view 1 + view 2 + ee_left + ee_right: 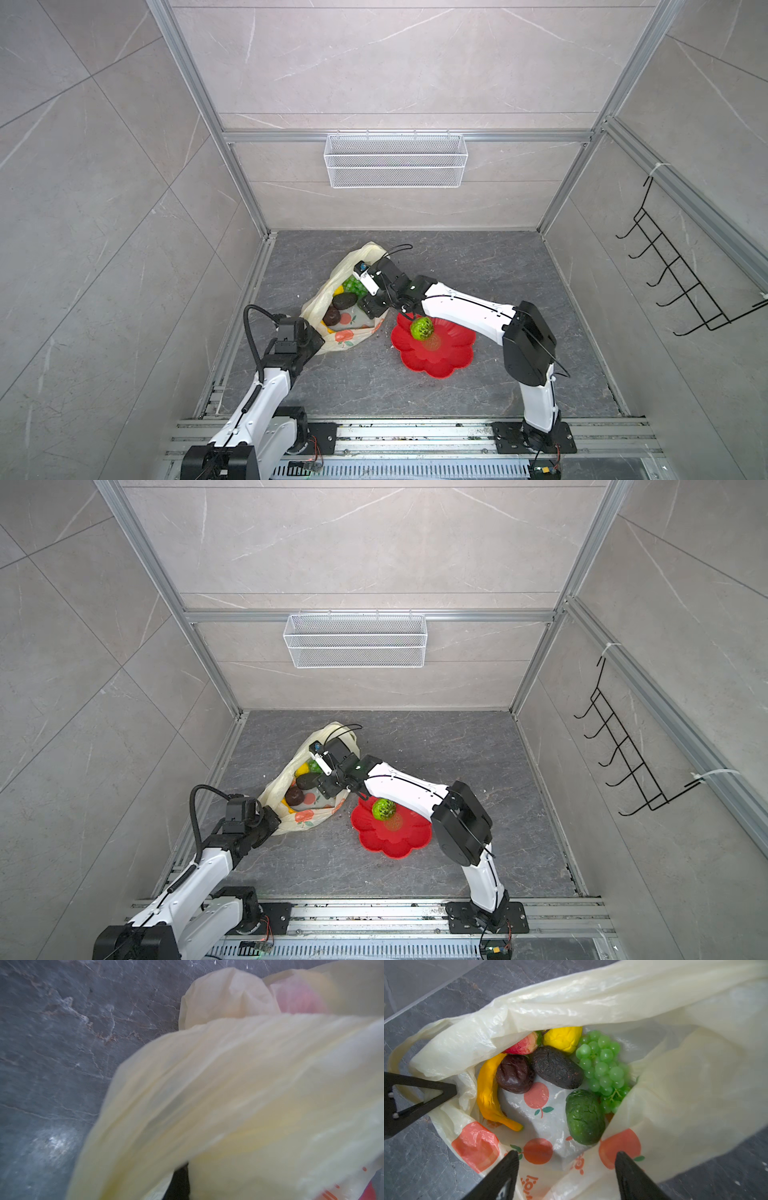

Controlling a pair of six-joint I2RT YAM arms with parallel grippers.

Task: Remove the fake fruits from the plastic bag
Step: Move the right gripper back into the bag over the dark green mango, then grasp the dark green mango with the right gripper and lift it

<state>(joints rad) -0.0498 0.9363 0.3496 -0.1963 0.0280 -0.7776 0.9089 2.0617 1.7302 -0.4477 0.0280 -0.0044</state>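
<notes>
The grey tabletop [498, 270] is the biggest thing. The plastic bag [353, 338] lies left of its middle. The bag is pale yellow with orange fruit pictures, and its mouth is open. Just beside the bag, to the right, sits a red flower-shaped plate [449, 353].

The right claw [567, 1154] hangs over the bag's mouth with its two fingers apart and nothing between them. The left claw [319, 336] is squeezed together on the near corner of the bag.

Most of the fake fruits [556, 1067] are inside the bag. There is a green grape bunch [602, 1064], a yellow banana [488, 1093] and a dark green fruit [584, 1116]. There are also two dark brown ones [515, 1073], a yellow knobbly fruit [562, 1038] and a red fruit [523, 1045]. One green bumpy ball [422, 328] lies on the plate.
</notes>
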